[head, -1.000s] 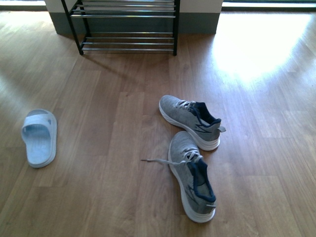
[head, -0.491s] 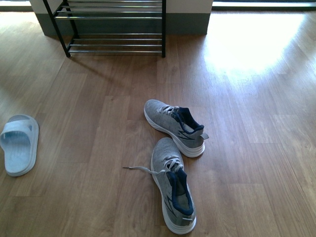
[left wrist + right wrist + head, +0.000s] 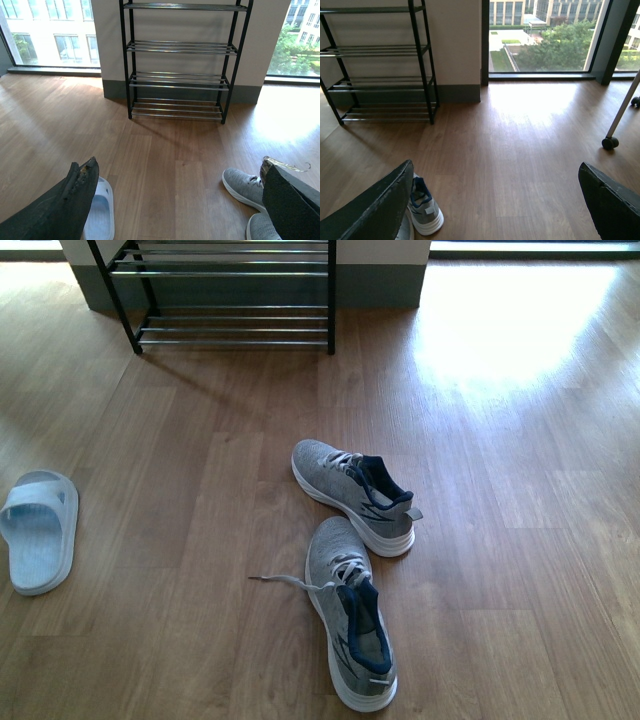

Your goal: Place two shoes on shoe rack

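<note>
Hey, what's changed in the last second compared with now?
In the front view, the far grey sneaker, near grey sneaker, blue sandal and shoe rack all slid left together up to half a second ago, so the camera shifted, not the things. Since then nothing has moved. Nothing was picked up; all three shoes lie on the floor.

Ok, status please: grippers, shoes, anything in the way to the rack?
Left gripper open, right gripper open, both empty. Near sneaker and far sneaker on floor, shoe rack bare. Blue slide lies left, out of the path.
</note>
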### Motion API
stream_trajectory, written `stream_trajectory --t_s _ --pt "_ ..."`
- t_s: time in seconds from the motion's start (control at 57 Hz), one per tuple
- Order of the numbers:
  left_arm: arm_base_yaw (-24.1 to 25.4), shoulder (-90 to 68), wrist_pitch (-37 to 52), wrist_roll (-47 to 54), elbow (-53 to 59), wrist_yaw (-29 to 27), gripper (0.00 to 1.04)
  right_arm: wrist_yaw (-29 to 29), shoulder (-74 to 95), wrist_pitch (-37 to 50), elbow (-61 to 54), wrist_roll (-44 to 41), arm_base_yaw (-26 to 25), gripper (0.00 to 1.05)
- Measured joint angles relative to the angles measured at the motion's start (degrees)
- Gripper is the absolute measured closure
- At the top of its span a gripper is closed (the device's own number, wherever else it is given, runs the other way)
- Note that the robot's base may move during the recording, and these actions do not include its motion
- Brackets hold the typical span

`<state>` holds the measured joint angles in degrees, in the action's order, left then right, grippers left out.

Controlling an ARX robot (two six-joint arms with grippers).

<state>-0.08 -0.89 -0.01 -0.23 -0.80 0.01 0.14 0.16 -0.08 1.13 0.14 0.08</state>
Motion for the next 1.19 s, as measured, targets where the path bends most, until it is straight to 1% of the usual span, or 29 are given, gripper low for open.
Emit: stream_trajectory --t_s 0.228,0.246,0.281,0.316,0.333,0.404,0.421,0.456,0.509,0.579,0.596,0.632,0.667,0.702,0.789,0.877,1.105,1.193 --pt "0.0 0.0 0.0 0.0 0.0 -0.1 0.09 0.0 0.0 0.0 0.0 0.0 0.0 0.09" --pt "-0.7 -0.6 0.2 -0.9 0.0 -2.6 0.09 0.0 0.0 0.0 0.0 0.0 0.0 0.09" --pt "-4.4 -5.1 4.8 -4.1 -0.3 -14.8 0.09 0.0 0.0 0.0 0.0 0.0 0.0 0.09" --pt "-5.0 -11.9 10.3 -8.2 -1.3 -20.2 0.09 0.0 0.0 0.0 0.0 0.0 0.0 0.09" --pt "-3.8 -18.6 14.9 -11.1 -2.5 -21.0 0.09 0.0 0.0 0.0 0.0 0.0 0.0 0.09" --pt "0.7 -39.8 27.4 -18.0 -7.8 -15.3 0.09 -0.1 0.0 0.0 0.0 0.0 0.0 0.09" --pt "1.2 -42.5 28.5 -18.8 -8.8 -14.8 0.09 -0.1 0.0 0.0 0.0 0.0 0.0 0.09" --pt "2.2 -53.5 31.9 -20.5 -12.8 -12.0 0.09 -0.1 0.0 0.0 0.0 0.0 0.0 0.09" --pt "2.7 -64.2 31.8 -22.0 -17.6 -7.9 0.09 -0.1 0.0 0.0 0.0 0.0 0.0 0.09" --pt "2.1 -81.5 28.9 -22.6 -25.5 -1.7 0.09 -0.1 0.0 0.0 0.0 0.0 0.0 0.09" --pt "1.7 -86.2 27.3 -23.0 -27.6 0.0 0.09 -0.1 0.0 0.0 0.0 0.0 0.0 0.09" --pt "0.8 -93.2 25.7 -23.0 -30.4 1.3 0.09 -0.1 0.0 0.0 0.0 0.0 0.0 0.09" --pt "-0.5 -101.2 24.2 -23.8 -32.6 3.7 0.09 -0.1 0.0 0.0 0.0 0.0 0.0 0.09" --pt "-1.9 -107.1 22.0 -25.0 -35.0 7.6 0.09 -0.1 0.0 0.0 0.0 0.0 0.0 0.09" --pt "-4.9 -114.1 19.5 -26.3 -38.4 12.1 0.09 -0.1 0.0 0.0 0.0 0.0 0.0 0.09" --pt "-7.2 -118.1 16.5 -26.2 -42.8 13.4 0.09 -0.1 0.0 0.0 0.0 0.0 0.0 0.09" --pt "-10.1 -128.8 6.2 -21.3 -54.6 17.9 0.09 -0.1 0.0 0.0 0.0 0.0 0.0 0.09" --pt "-11.2 -133.0 2.2 -18.9 -60.0 21.3 0.09 -0.1 0.0 0.0 0.0 0.0 0.0 0.09"
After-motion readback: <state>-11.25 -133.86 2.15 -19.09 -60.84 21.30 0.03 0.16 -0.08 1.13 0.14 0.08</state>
